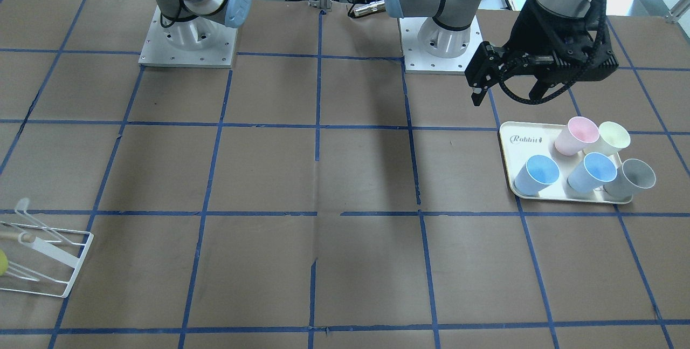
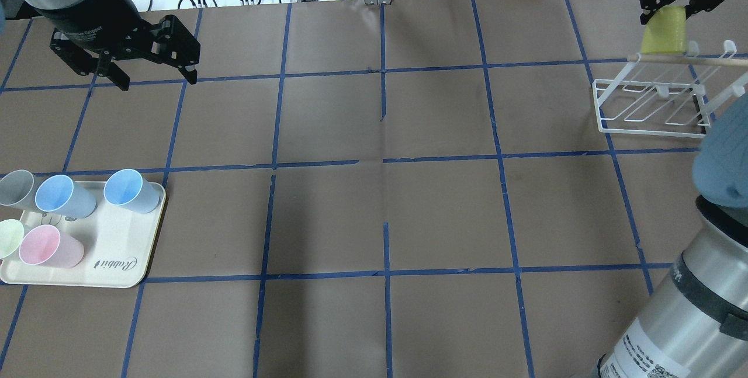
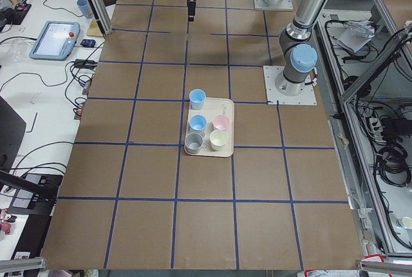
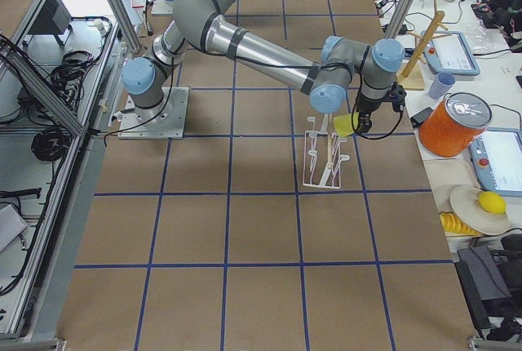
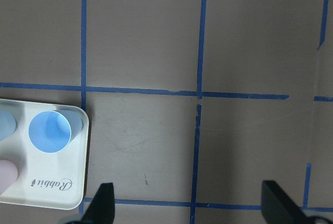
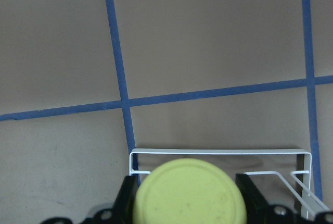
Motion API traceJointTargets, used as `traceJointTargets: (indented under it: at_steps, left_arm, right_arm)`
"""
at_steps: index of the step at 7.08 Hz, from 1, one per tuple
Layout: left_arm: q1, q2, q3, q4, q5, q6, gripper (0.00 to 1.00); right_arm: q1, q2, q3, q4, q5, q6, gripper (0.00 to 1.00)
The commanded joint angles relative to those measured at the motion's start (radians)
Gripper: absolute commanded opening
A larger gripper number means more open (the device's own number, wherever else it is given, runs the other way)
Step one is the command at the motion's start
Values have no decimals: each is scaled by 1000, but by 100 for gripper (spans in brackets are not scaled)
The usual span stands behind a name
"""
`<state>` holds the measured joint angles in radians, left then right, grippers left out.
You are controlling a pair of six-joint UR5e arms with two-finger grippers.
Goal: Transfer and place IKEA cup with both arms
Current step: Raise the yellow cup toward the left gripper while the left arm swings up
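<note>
The yellow IKEA cup (image 2: 663, 30) is upside down between the fingers of my right gripper (image 2: 666, 13), at the top of the white wire rack (image 2: 648, 97) on the table's far right. In the right wrist view the cup's base (image 6: 190, 193) fills the space between the two fingers, above the rack's frame (image 6: 218, 153). The cup (image 4: 344, 124) also shows in the exterior right view. My left gripper (image 2: 158, 77) is open and empty, held high above the table beyond the tray (image 2: 117, 261). It also shows in the front view (image 1: 506, 95).
The cream tray (image 1: 517, 144) holds two blue cups, a pink cup (image 1: 577, 136), a pale green cup (image 1: 613, 137) and a grey cup (image 1: 635, 177). The rack has a wooden rod (image 2: 689, 60) across its top. The brown table carries blue tape lines.
</note>
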<state>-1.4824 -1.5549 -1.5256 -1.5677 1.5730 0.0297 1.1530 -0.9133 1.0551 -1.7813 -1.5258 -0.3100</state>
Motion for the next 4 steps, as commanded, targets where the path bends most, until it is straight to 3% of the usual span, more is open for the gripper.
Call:
traceJointTargets:
  at_steps: [1, 3, 4]
  left_arm:
    - [1, -1, 1, 0, -1, 1, 100]
    - [1, -1, 2, 0, -1, 1, 100]
    - [2, 1, 4, 0, -1, 1, 100]
  right_arm:
    - [5, -2, -59, -3, 3, -9, 0]
    - [26, -39, -145, -1, 25, -57, 0]
    - [69, -76, -162, 2, 97, -54, 0]
